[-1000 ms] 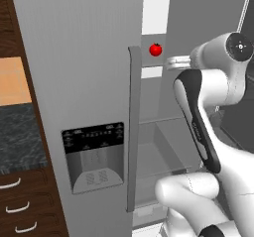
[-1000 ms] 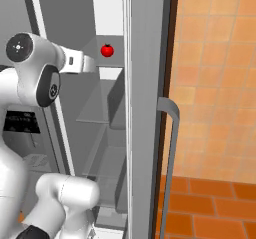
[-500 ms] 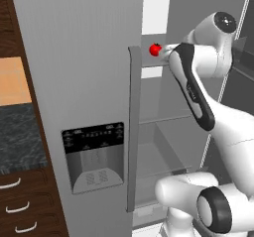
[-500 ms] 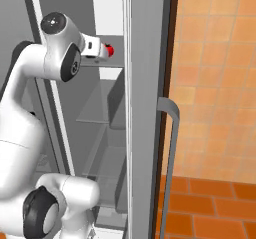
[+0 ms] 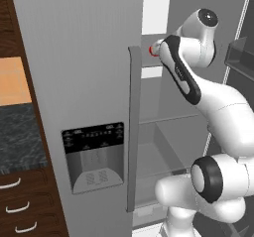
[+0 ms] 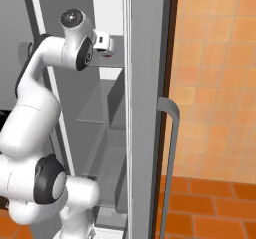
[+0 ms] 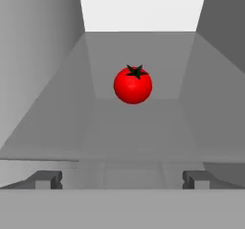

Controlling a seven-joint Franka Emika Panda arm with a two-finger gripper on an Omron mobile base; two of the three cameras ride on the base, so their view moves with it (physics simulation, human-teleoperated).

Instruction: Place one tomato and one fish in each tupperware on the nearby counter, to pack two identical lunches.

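tomato [image 7: 133, 85] ahead, centred between open tool [image 7: 122, 179] tips

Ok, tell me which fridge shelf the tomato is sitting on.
The upper shelf, level with the open gripper, which points straight at the tomato. The glass shelf lower down sits well beneath the hand.

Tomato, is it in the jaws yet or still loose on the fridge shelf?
Loose: the tomato sits on the shelf, ahead of the open, empty jaws.
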